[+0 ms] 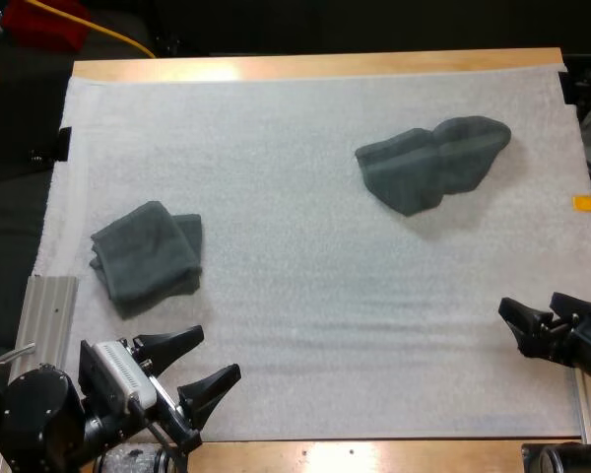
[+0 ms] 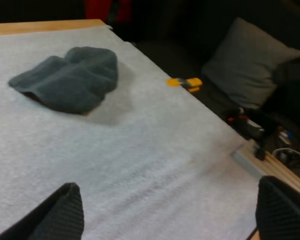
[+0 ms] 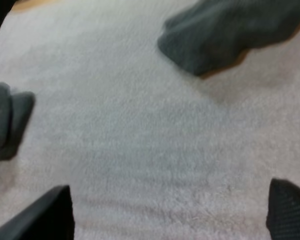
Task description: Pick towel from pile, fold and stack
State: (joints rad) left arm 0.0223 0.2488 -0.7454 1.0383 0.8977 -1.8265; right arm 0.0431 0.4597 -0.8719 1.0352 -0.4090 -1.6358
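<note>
Two towels, high view: crumpled towel (image 1: 433, 163) far right, folded towel (image 1: 146, 251) near left; our left gripper (image 1: 192, 372) and right gripper (image 1: 542, 313) spread, empty.
Left wrist view: jaws apart, crumpled towel ahead.
Right wrist view: jaws apart, both towels ahead.
Grasp: we should pinch one corner of the crumpled towel, not its bulk.

Seemingly folded towel (image 1: 146, 253) left, pile (image 1: 431, 163) right

One crumpled towel (image 1: 433, 163), one folded towel (image 1: 146, 251), one white mat (image 1: 305, 296), one wooden table (image 1: 315, 65)
</note>
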